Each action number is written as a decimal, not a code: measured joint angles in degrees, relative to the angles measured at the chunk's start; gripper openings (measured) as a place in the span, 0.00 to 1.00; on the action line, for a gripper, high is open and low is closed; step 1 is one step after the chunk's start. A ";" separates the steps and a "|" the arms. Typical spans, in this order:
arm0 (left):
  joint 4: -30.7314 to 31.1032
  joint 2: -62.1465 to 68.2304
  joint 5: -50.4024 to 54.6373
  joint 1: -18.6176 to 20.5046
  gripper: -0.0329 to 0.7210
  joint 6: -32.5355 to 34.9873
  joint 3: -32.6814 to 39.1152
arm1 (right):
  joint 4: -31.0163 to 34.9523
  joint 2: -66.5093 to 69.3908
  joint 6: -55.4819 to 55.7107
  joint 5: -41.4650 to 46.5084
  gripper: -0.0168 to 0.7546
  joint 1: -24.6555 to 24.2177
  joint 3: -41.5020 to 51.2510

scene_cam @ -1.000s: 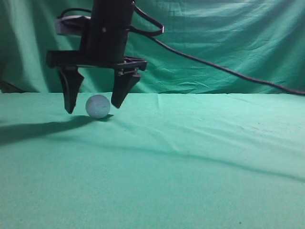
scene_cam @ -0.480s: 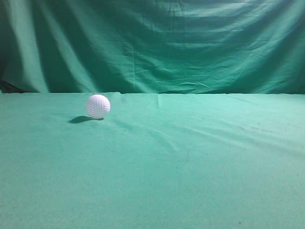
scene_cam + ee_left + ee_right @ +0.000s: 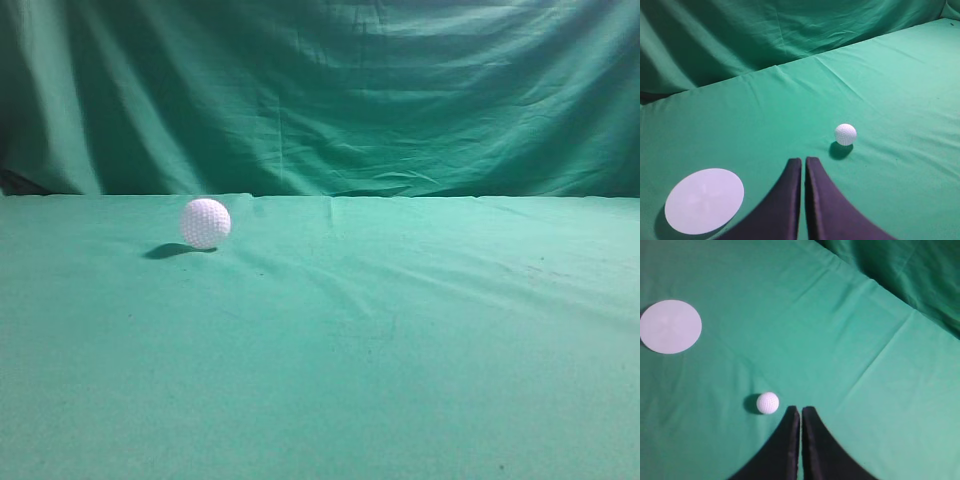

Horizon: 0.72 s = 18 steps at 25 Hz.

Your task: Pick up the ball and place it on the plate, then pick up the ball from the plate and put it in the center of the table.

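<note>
The white dimpled ball (image 3: 206, 222) rests alone on the green table (image 3: 400, 330), left of middle in the exterior view. It also shows in the left wrist view (image 3: 845, 134) and the right wrist view (image 3: 768, 403). My left gripper (image 3: 804, 161) is shut and empty, raised above the cloth, with the ball ahead to its right. My right gripper (image 3: 800, 409) is shut and empty, with the ball just to the left of its tips. A flat white round plate (image 3: 704, 200) lies at the lower left of the left wrist view and at the upper left of the right wrist view (image 3: 670, 326). Neither gripper shows in the exterior view.
A darker green draped backdrop (image 3: 330, 90) hangs behind the table's far edge. The cloth has low wrinkles across its middle (image 3: 340, 290).
One second ago an open gripper hung over the ball with a finger on each side. It left the exterior view half a second ago. The ball has stayed in place.
</note>
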 joint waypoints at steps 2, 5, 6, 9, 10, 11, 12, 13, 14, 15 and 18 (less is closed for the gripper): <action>0.00 0.00 -0.09 0.00 0.04 0.00 1.26 | 0.55 -5.09 0.93 0.00 0.02 0.00 5.37; 0.00 0.00 -1.10 0.00 0.04 0.00 4.66 | 1.43 -13.59 2.21 -1.53 0.02 0.00 15.78; 0.00 0.00 -1.71 0.00 0.04 0.03 5.72 | 1.89 -16.12 2.62 -3.08 0.02 0.00 18.92; -0.37 0.00 -5.03 0.00 0.04 0.03 7.61 | 3.02 -24.89 3.43 -10.14 0.02 0.00 30.14; -1.06 0.00 -6.10 0.00 0.04 0.03 8.27 | 3.37 -27.45 3.56 -12.52 0.02 0.00 34.27; -1.96 0.00 -7.18 0.00 0.04 0.03 9.21 | 3.82 -30.48 3.65 -15.36 0.02 0.00 37.79; -2.83 0.00 -8.09 0.00 0.04 0.13 10.16 | 4.27 -33.51 3.65 -18.26 0.02 0.00 42.10; -3.38 0.00 -9.29 0.00 0.04 0.13 10.97 | 4.82 -36.48 3.65 -21.18 0.02 0.00 46.45; -3.80 0.00 -10.57 0.00 0.04 0.13 11.52 | 5.23 -38.96 3.65 -23.61 0.02 0.00 50.77; -3.80 0.00 -10.57 0.00 0.04 0.13 11.52 | 5.54 -42.43 3.65 -26.54 0.02 0.00 54.37; -4.62 0.00 -13.02 0.00 0.04 0.13 13.25 | 5.81 -51.04 3.65 -34.03 0.02 0.00 66.65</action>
